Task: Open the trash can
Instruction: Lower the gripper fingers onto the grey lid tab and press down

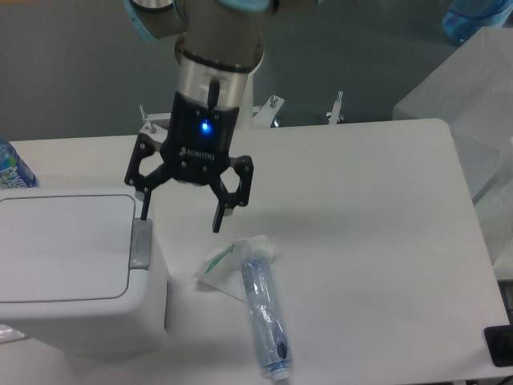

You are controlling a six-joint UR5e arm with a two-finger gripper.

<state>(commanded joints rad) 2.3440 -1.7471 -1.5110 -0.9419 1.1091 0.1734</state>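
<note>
The black two-finger end effector (180,215) hangs spread wide, one fingertip above the grey push-button strip (141,243) of the boxy white plastic trash can (76,273) at the white bench's (361,216) left edge, lid closed.

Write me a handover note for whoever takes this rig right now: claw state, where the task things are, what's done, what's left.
Claw: open, empty, above the table, one fingertip close over the grey button strip; contact can't be judged.
Trash can: front left of the table, lid flat and closed.
Done: nothing on the can shows yet.
Left: press the button strip, confirm the lid lifts.
Nearby: a plastic-wrapped item lies to the can's right.
</note>
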